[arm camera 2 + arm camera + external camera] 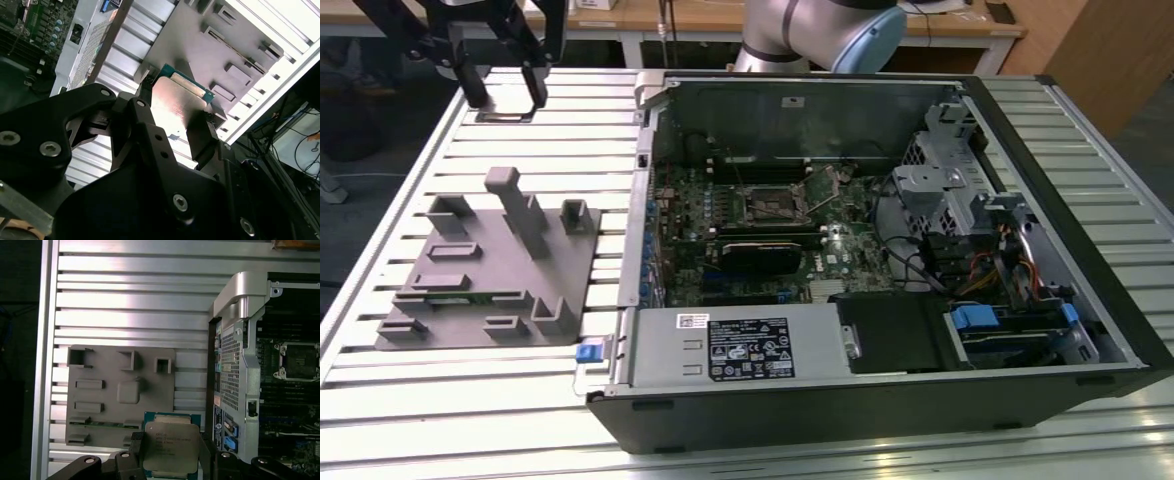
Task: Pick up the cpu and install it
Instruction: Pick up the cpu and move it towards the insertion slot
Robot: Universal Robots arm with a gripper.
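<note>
The pincer pinched the cpu by two opposite edges, just beside the grey fixture on the desk. The grasp looked done, but installing remained, since the socket, well off to one side, appeared empty. The chip had clearly cleared the desk.

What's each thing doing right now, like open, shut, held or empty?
gripper: shut on the cpu.
cpu: held in the gripper, silver top showing.
computer case: lying on its side, side panel off.
socket: looks empty, no chip in it.
grey fixture: resting flat on the table, untouched.
</note>
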